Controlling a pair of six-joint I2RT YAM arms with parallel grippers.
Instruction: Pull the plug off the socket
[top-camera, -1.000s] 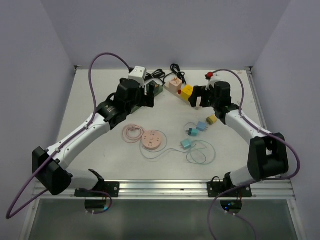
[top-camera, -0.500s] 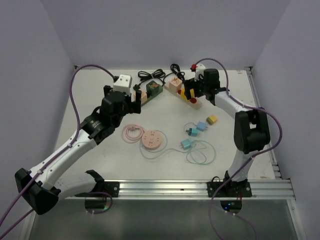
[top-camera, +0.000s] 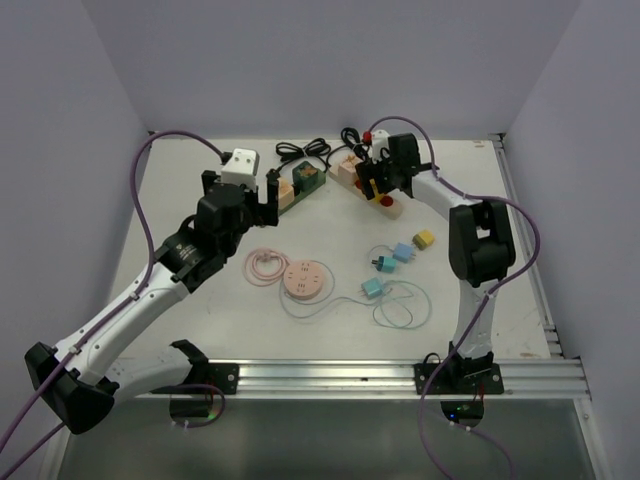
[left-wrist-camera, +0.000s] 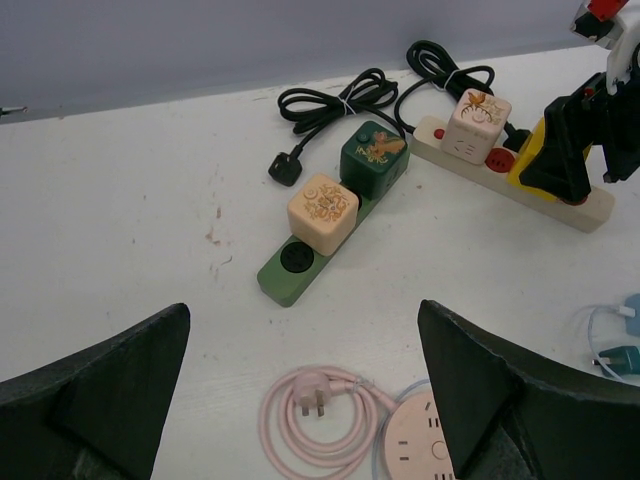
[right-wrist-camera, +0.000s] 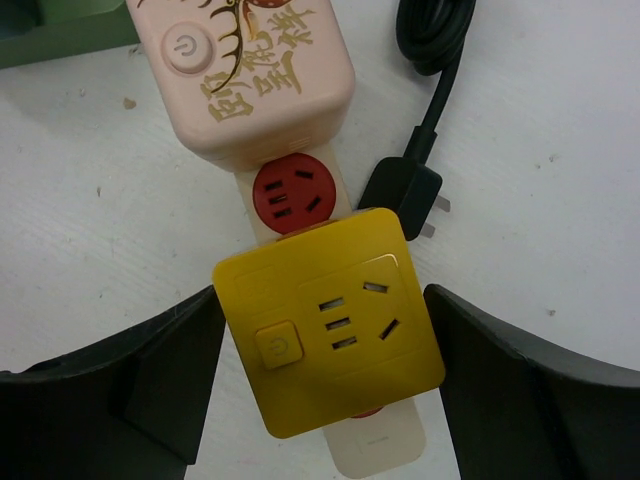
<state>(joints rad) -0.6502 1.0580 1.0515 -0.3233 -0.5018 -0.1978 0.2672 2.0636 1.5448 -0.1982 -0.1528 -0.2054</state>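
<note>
White tabletop (left-wrist-camera: 120, 200) carried every item. At far left, the left gripper (left-wrist-camera: 303, 308) hovered above the surface with its 2 fingers spread wide apart and nothing between them. Just beyond it lay a green power strip (left-wrist-camera: 290, 275) bearing a peach cube adapter (left-wrist-camera: 322, 212) and, a little apart from it, a dark green cube adapter (left-wrist-camera: 373, 155). A coiled black cable (left-wrist-camera: 340, 100) lay behind them. Nearer the arm bases sat a round pink socket (top-camera: 303, 279) with its pink cord looped beside it.

To the right lay a beige power strip (left-wrist-camera: 590, 210). It held a pink cube adapter (right-wrist-camera: 245, 70), then 1 bare red outlet (right-wrist-camera: 293, 195), then the yellow cube plug (right-wrist-camera: 330, 320), seated in the strip. A black plug (right-wrist-camera: 402, 190) rested on the table just beside the yellow cube. The right gripper (right-wrist-camera: 322, 295) straddled the yellow cube, with 1 finger at each side face. Whether the fingers pressed it or merely flanked it cannot be told.
</note>
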